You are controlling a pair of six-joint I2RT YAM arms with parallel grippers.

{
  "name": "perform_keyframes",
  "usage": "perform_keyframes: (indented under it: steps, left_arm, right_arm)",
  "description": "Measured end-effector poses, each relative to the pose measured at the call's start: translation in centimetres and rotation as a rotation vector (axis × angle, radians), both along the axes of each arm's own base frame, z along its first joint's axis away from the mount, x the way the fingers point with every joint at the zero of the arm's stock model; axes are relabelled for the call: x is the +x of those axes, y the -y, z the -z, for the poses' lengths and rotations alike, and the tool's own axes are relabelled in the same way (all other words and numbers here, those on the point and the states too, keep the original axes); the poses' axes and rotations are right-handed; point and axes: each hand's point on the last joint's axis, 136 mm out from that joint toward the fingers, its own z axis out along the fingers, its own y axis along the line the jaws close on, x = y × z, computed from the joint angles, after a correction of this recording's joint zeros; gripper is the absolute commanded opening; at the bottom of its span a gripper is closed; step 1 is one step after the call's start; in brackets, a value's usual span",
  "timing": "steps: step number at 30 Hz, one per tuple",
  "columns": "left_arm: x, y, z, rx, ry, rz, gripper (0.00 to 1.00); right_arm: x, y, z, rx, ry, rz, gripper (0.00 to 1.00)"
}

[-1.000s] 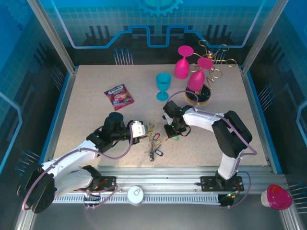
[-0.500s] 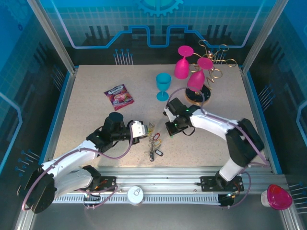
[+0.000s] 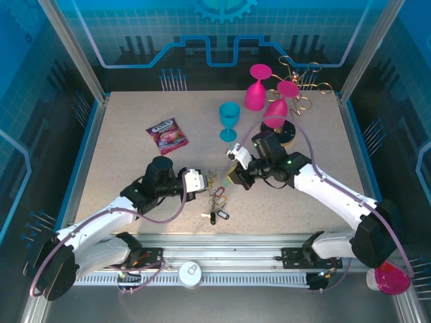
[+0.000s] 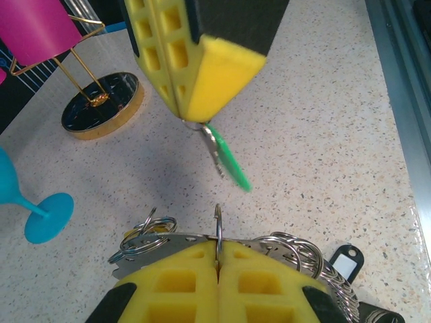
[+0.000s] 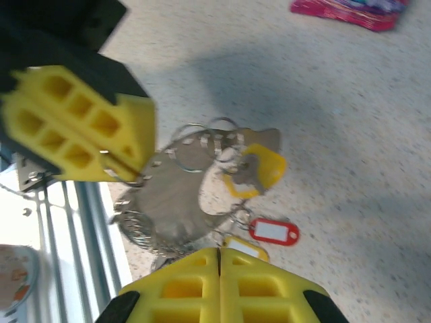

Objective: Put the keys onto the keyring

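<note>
We find the left gripper (image 4: 217,250) clamped on the keyring (image 4: 217,221), other keys (image 5: 259,171) bunched beside it. Just beyond the keyring, the right gripper (image 4: 189,116) pinches one green key (image 4: 230,165). Farther beyond the keyring, the gold rack (image 3: 312,86) carries two pink goblets (image 3: 256,93).

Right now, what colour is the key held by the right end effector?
Green; the key hanging from the right end effector shows best in the left wrist view.

Robotics lab test cell: a speckled tabletop (image 3: 135,168) enclosed by aluminium frame posts (image 3: 73,54) and blue backdrop panels (image 3: 135,33) printed with gear and circuit graphics. A white left arm (image 3: 94,232) and right arm (image 3: 330,195) are bolted to a slotted metal rail (image 3: 236,245) at the near edge.
</note>
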Motion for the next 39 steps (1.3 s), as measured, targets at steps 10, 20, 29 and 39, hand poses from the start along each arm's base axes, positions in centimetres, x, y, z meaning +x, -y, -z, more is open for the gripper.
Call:
perform_keyframes:
  steps: [10,20,29,39]
  left_arm:
    - [0.7,-0.1,-0.5,0.005,0.043,-0.024,0.00]
    - [1.2,0.3,-0.8,0.000,0.073,-0.036,0.00]
    - [1.4,0.3,-0.9,0.003,0.083,-0.041,0.00]
    - [1.5,0.2,-0.8,0.006,0.086,-0.049,0.00]
  right_arm:
    - [-2.3,-1.9,-1.0,0.130,-0.085,-0.177,0.00]
    - [-1.7,-3.0,-1.8,0.163,-0.107,-0.188,0.00]
    - [-0.8,-4.0,-1.5,0.167,-0.136,-0.173,0.00]
    - [-0.7,-4.3,-1.4,0.171,-0.153,-0.159,0.00]
